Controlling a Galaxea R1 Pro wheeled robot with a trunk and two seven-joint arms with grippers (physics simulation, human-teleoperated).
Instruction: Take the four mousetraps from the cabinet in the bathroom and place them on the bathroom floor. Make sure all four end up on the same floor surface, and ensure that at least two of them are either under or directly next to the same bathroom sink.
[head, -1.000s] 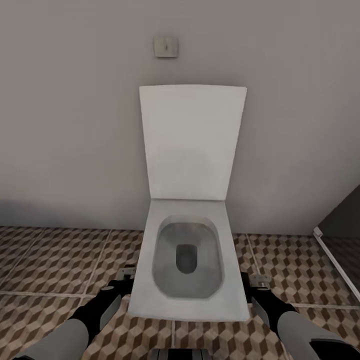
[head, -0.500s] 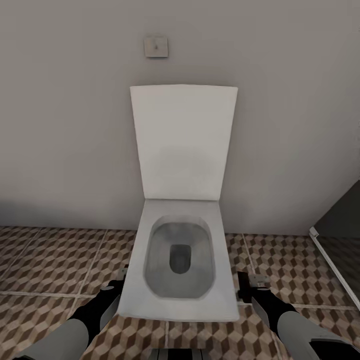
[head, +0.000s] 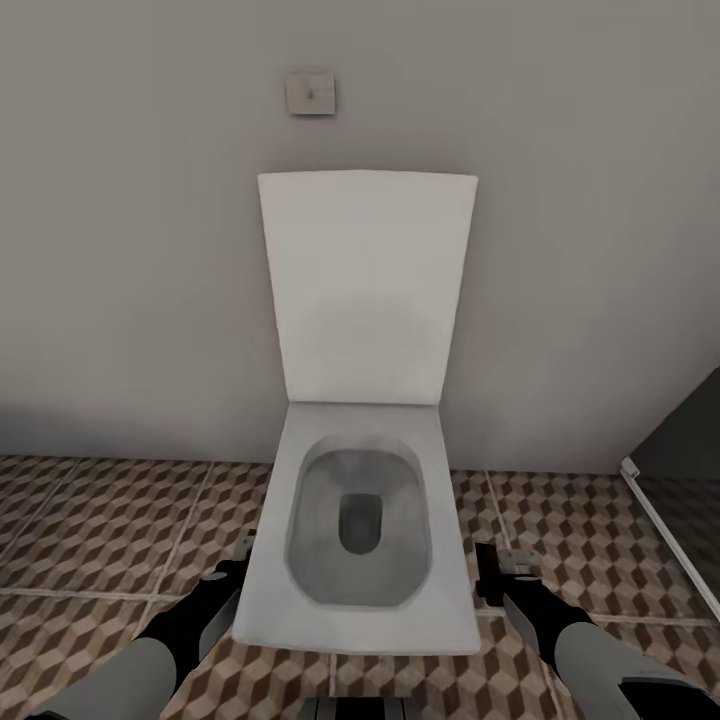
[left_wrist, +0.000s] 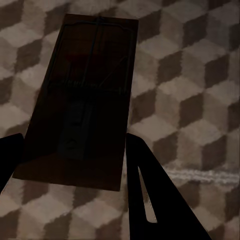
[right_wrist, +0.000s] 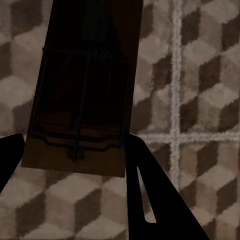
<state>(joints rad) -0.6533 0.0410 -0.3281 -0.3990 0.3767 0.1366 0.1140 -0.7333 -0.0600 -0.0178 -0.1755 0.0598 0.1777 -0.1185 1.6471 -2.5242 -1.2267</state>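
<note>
In the left wrist view a mousetrap (left_wrist: 82, 100), a flat dark board with wire parts, sits between the black fingers (left_wrist: 150, 200) of my left gripper (left_wrist: 70, 165), which is shut on it. My right gripper (right_wrist: 72, 160) is likewise shut on a second mousetrap (right_wrist: 85, 90). Both traps hang above the cube-patterned bathroom floor (left_wrist: 200, 75) (right_wrist: 200, 75). From the head view, the left gripper (head: 240, 565) and right gripper (head: 497, 572) flank a toilet low over the bathroom floor (head: 100, 520). The cabinet and the sink are out of view.
A white toilet (head: 365, 600) with its lid raised stands straight ahead against a grey wall, its bowl between my two arms. A small flush plate (head: 310, 92) is on the wall above. A dark glass panel with a white edge (head: 665, 510) runs along the right.
The head view has shifted a little, so the toilet now shows slightly further left. Both grippers keep their hold on the traps.
</note>
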